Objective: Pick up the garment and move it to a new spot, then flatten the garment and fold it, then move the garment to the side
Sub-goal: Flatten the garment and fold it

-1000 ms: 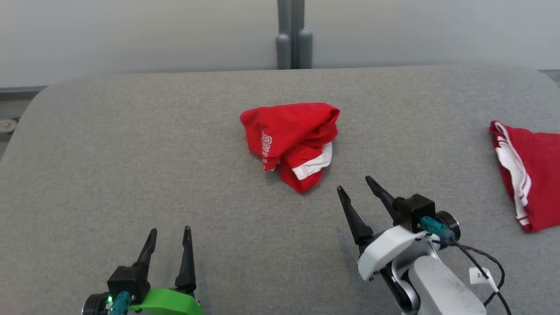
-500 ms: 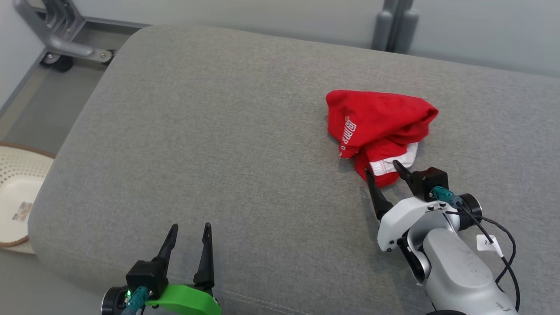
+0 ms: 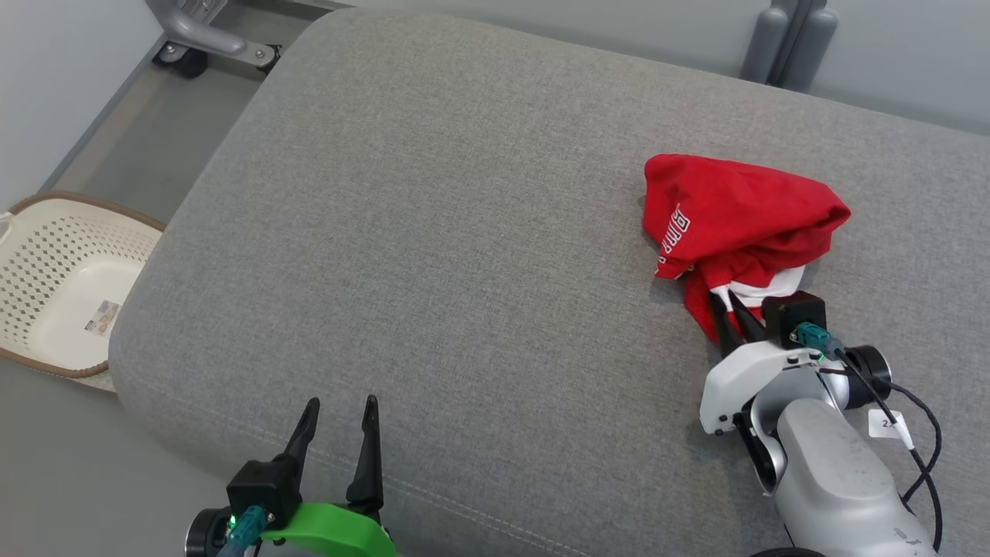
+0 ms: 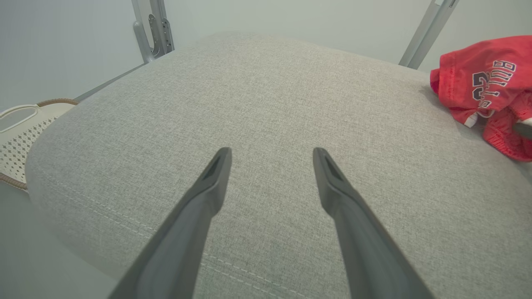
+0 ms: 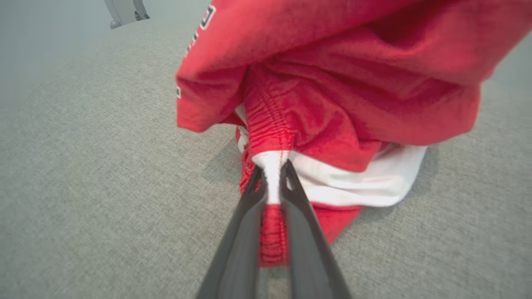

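Tightly pinched red garment [image 3: 742,216] in right gripper [image 3: 725,303], left gripper [image 3: 343,402] spread wide above cushion [image 3: 464,232]

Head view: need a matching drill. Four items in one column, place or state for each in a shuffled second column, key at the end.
Column 1
1. right gripper
2. left gripper
3. garment
4. basket

Column 2
A. on the floor, off the left end of the grey pad
B. crumpled red heap on the grey pad
C. open, holding nothing
D. shut on a fold of red-and-white cloth

Pairs: 1-D, 2-C, 3-B, 4-A
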